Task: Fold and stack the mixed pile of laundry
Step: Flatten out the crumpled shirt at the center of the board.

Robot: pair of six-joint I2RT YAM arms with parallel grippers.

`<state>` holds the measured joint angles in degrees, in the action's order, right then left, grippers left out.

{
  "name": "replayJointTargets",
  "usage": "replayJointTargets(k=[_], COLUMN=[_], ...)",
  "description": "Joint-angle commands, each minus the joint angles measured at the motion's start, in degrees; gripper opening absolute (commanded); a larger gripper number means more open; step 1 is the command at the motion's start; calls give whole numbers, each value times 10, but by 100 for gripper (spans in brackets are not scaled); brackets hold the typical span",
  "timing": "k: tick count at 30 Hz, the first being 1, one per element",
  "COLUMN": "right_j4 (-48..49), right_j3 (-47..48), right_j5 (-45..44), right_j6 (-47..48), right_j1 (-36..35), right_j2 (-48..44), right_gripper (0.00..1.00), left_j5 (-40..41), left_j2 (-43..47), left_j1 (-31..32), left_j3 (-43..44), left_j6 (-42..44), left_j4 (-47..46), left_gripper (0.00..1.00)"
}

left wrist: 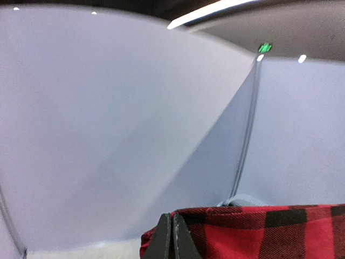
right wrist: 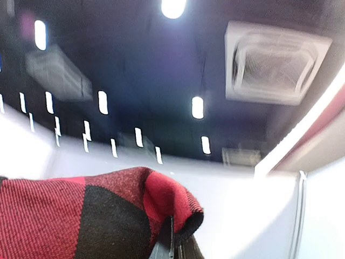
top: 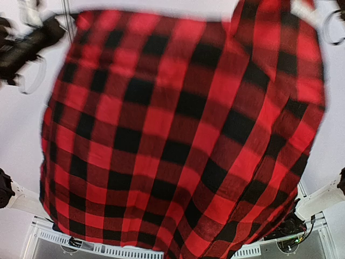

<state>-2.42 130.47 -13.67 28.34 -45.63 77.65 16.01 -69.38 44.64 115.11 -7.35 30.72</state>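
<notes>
Two plaid (top: 178, 135) pinches, the right one seemingly wrist-view only

Garment (top: 183, 140) between left claw (left wrist: 171, 232), right claw (right wrist: 171, 240)

Straight above the right gripper (right wrist: 171, 244) we see a dark ceiling (right wrist: 135, 70) with rows of white lamps (right wrist: 198, 107), and up to its right a square air vent (right wrist: 277, 62). Beyond the left gripper (left wrist: 171, 240) we see white wall panels (left wrist: 97, 135) meeting at a seam (left wrist: 245, 135). A small green sign (left wrist: 264, 47) glows above that seam, up and to the gripper's right.
</notes>
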Motion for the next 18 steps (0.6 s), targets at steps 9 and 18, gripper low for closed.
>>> replayJointTargets(k=[9,18], right_j4=[-141,-196], right_j3=[24,2], right_j5=[-46,-41], right_j6=[-150,-279], right_j1=[210,208], right_j2=[424,514], right_gripper=[56,99], left_j5=[49,-28], left_j2=[-261,-398], left_j1=[-232,-271], left_j3=[-296,-251], left_j6=[-237,-289], left_j4=[36,91], left_gripper=[1,97])
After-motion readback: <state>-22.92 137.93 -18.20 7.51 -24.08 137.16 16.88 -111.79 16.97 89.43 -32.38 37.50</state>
